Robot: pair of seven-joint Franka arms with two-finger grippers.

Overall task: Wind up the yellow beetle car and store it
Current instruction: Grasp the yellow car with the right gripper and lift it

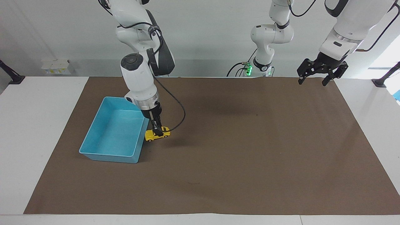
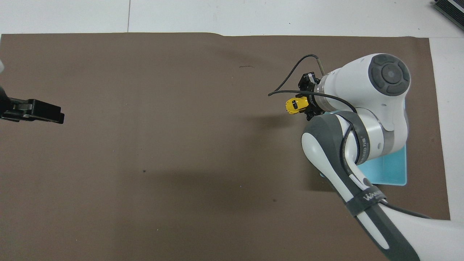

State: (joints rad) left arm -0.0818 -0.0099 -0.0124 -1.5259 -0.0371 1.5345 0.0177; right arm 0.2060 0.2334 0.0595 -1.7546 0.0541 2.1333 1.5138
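Note:
The yellow beetle car [image 1: 157,134] [image 2: 296,106] hangs in the air, pinched from above by my right gripper [image 1: 156,128] [image 2: 303,105], which is shut on it. The car is level with the rim of the blue bin [image 1: 110,137] [image 2: 388,170], over the brown mat just beside the bin's wall. My right arm hides most of the bin in the overhead view. My left gripper [image 1: 313,81] [image 2: 43,113] waits open, raised over the mat's edge at the left arm's end of the table.
A brown mat [image 1: 234,150] covers most of the white table [image 1: 37,131]. A black cable loops from my right wrist over the mat beside the car.

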